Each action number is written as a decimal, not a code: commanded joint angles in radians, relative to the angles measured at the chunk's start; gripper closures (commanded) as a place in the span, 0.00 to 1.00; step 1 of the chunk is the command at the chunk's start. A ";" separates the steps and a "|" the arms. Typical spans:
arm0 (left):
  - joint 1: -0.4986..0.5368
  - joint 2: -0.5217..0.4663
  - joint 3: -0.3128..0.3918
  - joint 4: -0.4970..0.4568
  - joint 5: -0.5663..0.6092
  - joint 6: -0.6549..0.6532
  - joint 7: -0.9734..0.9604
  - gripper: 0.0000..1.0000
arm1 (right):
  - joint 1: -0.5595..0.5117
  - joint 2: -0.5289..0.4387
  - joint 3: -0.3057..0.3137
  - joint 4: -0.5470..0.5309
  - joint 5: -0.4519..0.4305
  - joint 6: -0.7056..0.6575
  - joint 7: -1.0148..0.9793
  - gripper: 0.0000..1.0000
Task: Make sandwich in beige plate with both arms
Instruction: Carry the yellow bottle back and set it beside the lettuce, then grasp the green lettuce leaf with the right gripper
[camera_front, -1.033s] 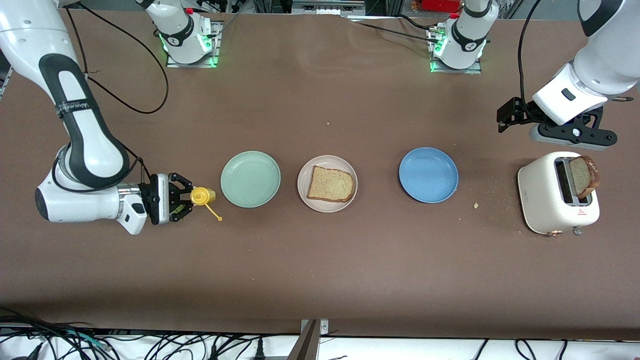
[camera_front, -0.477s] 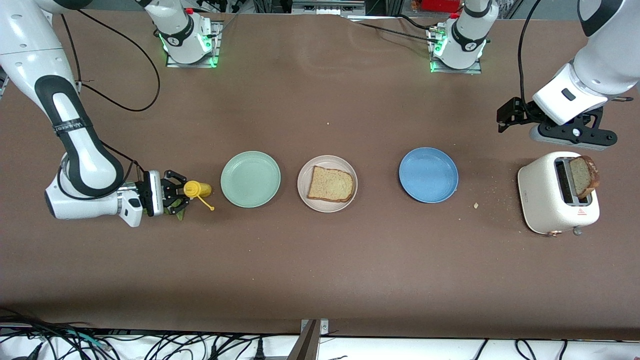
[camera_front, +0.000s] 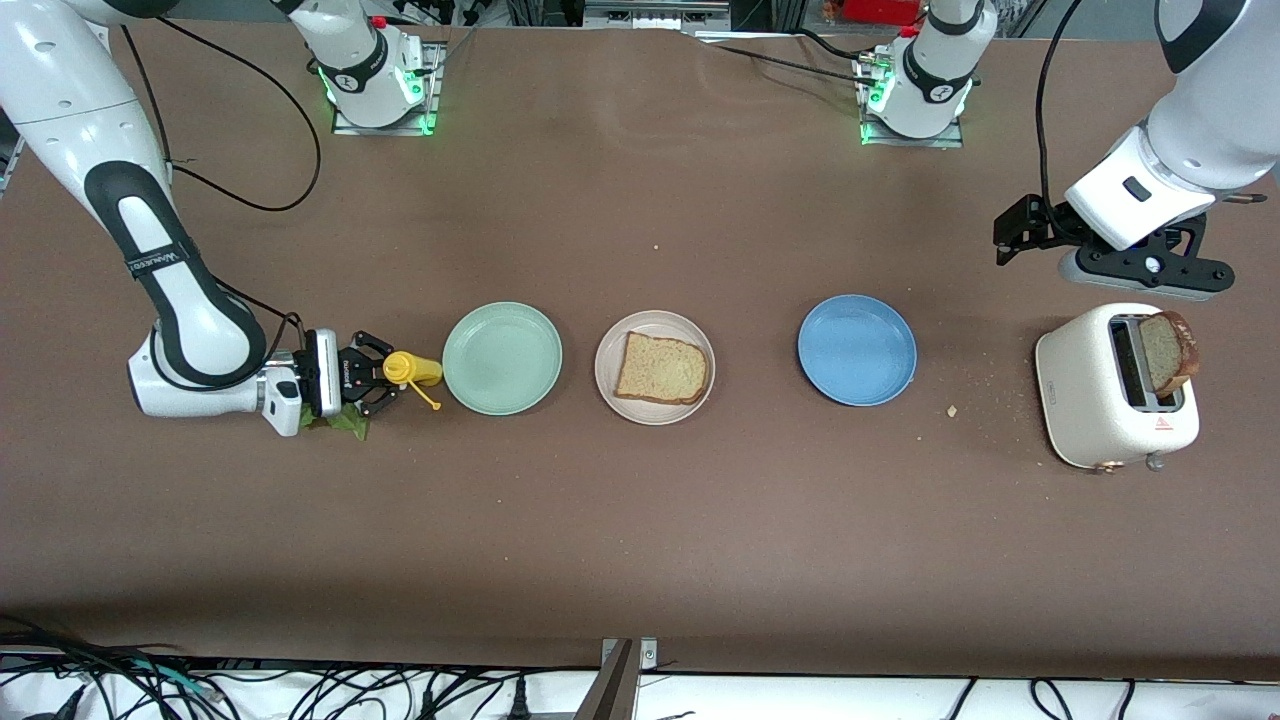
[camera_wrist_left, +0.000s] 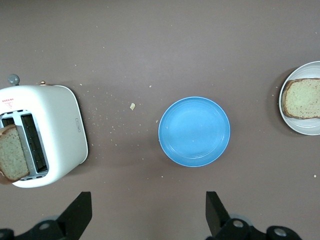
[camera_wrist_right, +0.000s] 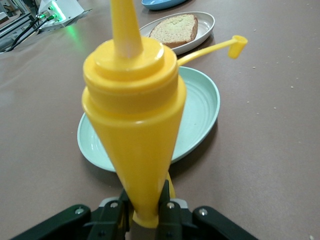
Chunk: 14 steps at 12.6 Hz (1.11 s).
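Nearest the front camera, a broad strip of the brown table along its front edge is bare, open room for moving. Farther up, a row runs across the middle. At the right arm's end, the right gripper is clamped on a yellow squeeze bottle held tilted, its long axis along the row and its base pointing toward the mint-green plate, whose rim it nearly meets; its tethered cap hangs to one side. A green lettuce leaf lies on the table under the gripper, mostly hidden by it. Beside the green plate, near the table's centre, sits the beige plate with one bread slice lying flat in it. Next comes the blue plate, then scattered crumbs. Toward the left arm's end stands a white toaster with a second slice upright in one slot. Above the toaster the left gripper waits in the air, fingers spread apart, their bases cut off in the left wrist view.
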 joint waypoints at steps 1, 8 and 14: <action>0.009 -0.013 -0.007 -0.009 -0.010 0.003 -0.004 0.00 | -0.022 -0.058 -0.010 -0.050 0.037 -0.003 -0.041 0.84; 0.009 -0.013 -0.007 -0.009 -0.010 0.003 -0.004 0.00 | -0.021 -0.087 -0.030 -0.031 -0.013 0.007 -0.076 0.00; 0.009 -0.013 -0.007 -0.009 -0.010 0.003 -0.004 0.00 | -0.021 -0.140 -0.107 0.022 -0.300 0.063 -0.041 0.00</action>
